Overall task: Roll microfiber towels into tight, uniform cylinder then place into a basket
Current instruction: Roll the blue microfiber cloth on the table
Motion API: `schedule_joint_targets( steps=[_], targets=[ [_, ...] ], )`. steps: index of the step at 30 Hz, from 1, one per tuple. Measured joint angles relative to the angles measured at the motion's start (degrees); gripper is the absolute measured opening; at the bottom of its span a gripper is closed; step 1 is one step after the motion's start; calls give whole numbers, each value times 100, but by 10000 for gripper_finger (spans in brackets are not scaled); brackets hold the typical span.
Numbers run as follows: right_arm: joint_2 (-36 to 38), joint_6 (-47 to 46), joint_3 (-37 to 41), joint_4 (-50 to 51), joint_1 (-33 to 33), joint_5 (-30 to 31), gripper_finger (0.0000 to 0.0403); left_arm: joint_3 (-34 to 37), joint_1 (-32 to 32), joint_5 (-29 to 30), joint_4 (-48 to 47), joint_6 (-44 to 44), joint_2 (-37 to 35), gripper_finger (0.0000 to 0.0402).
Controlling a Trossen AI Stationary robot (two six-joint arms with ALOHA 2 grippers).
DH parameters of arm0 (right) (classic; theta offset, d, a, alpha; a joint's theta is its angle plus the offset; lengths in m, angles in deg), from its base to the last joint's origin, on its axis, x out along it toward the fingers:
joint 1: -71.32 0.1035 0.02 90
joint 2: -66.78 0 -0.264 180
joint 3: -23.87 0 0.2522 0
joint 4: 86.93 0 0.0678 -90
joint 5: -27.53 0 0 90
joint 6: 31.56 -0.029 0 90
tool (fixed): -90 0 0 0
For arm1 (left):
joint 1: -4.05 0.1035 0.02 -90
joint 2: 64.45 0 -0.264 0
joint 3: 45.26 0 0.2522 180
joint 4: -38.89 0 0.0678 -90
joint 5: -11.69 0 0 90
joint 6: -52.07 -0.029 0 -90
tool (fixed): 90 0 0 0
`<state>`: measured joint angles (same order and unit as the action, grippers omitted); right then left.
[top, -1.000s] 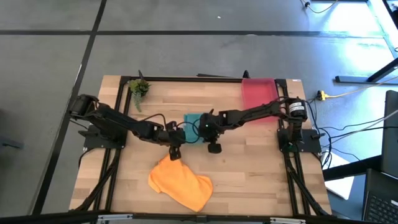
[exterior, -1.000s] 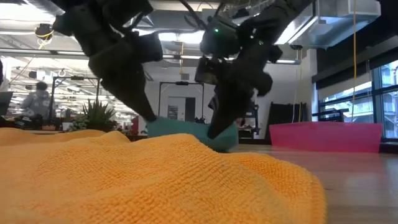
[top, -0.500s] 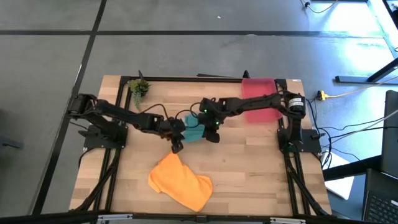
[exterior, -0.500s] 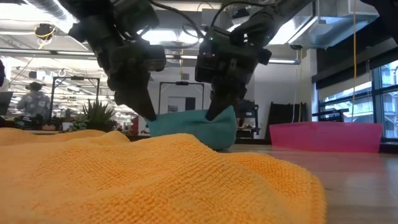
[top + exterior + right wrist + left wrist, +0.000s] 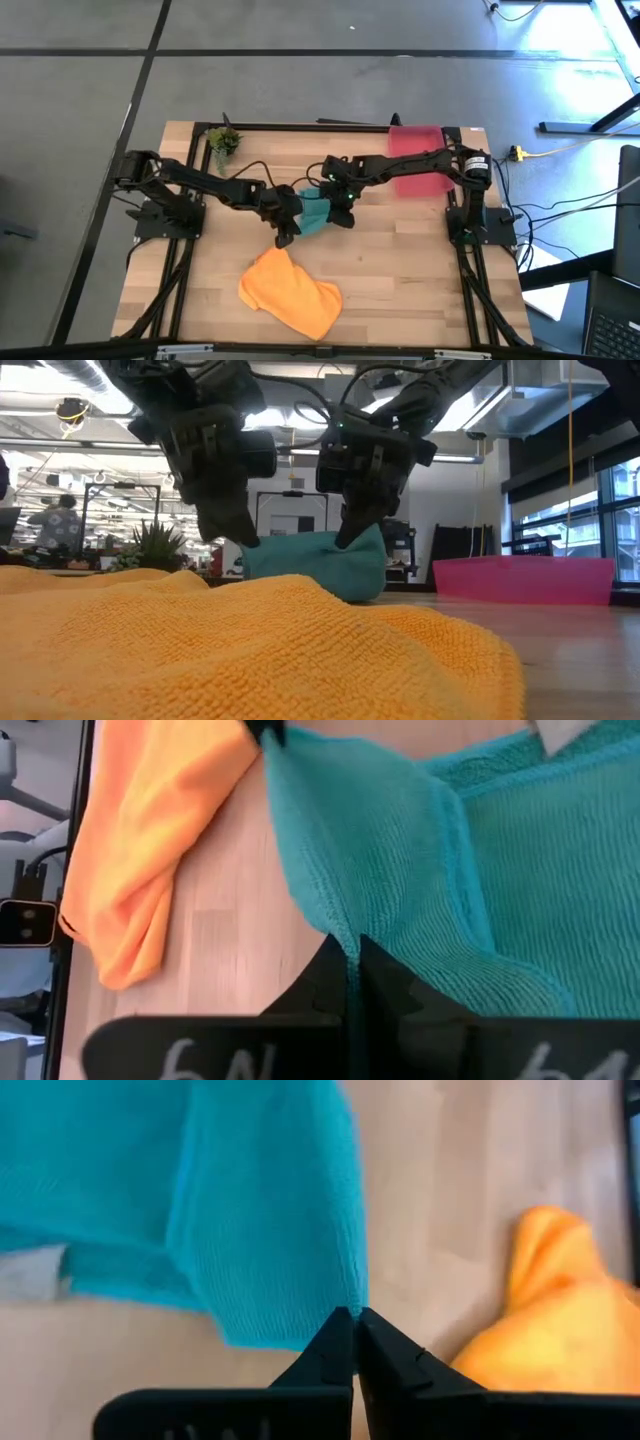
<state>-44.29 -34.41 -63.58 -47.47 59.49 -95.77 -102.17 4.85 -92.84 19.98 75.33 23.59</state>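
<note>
Both hands pinch our soft teal microfiber towel (image 5: pixel 313 210) mid-worktop, left of the shallow red-pink basket (image 5: pixel 418 160): left hand (image 5: pixel 354 1318) and right hand (image 5: pixel 350 942) each closed on an edge. With grips this thin, uneven pulling could slip an edge and loosen the roll.

Teal blue-green on the towel (image 5: pixel 314 213) at mid-table, pinched between black left gripper (image 5: pixel 285 228) and black right gripper (image 5: pixel 341 209) — a small pale tag (image 5: pixel 30 1272) on one edge. Bright orange on the second towel (image 5: pixel 291 295), near side. Red-pink on the basket (image 5: pixel 417 157), far right. Pale, striped wood grain across the table (image 5: pixel 400 270) — black along its frame. Green on the plant (image 5: pixel 223 141), far left.
</note>
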Motion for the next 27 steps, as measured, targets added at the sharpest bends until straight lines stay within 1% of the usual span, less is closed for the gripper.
schedule_joint_targets(
  steps=[3, 6, 9, 15, 18, 20, 21, 25, 27],
  targets=[
    [-4, 6, 4, -3, -4, 1, 9, 9, -7, -148, 192, -276, 19, 0],
    [-4, 6, 4, 37, -9, 18, 9, 4, 60, -117, 279, -418, 19, 0],
    [-4, 6, 4, 54, -9, 22, 9, 4, 182, -37, 328, -292, 19, 0],
    [-4, -17, 4, 74, -9, 23, 9, 3, 495, 25, 455, -88, 242, 0],
    [-4, -144, 4, 107, -27, 18, 9, 8, 658, -26, 410, -51, 309, 0],
    [-4, -142, 4, 176, -46, -113, 9, 2, 757, -252, 488, -5, 304, 0],
    [-4, -140, 4, 213, -68, -219, 9, 2, 801, -461, 506, 10, 303, 0],
    [-4, -155, 4, 280, -169, -455, 9, 2, 931, -1530, 726, -25, 303, 0],
    [-4, -166, 4, 286, -231, -501, 9, 2, 958, -1914, 868, -98, 303, 0]
  ],
)
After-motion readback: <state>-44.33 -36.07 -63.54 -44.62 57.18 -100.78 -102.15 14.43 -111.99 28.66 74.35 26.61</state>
